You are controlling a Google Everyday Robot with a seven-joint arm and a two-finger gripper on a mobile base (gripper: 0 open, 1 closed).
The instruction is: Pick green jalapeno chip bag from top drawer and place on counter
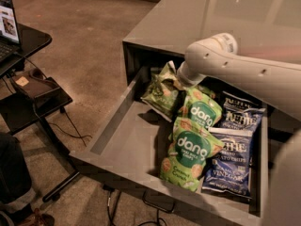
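Observation:
The green jalapeno chip bag (162,91) is dull olive and crinkly. It hangs tilted at the back left of the open top drawer (110,124), its top corner raised off the drawer floor. My gripper (178,80) is at the end of the white arm reaching down from the right. It is closed on the bag's top right corner, and the wrist mostly covers it. The glossy grey counter (188,18) lies just behind the drawer.
Two bright green "dang" bags (190,152) and two dark blue Kettle bags (230,166) fill the drawer's right half. The drawer's left floor (127,142) is bare. A black desk (28,46) with a laptop (7,25) stands at the left, with cables on the floor.

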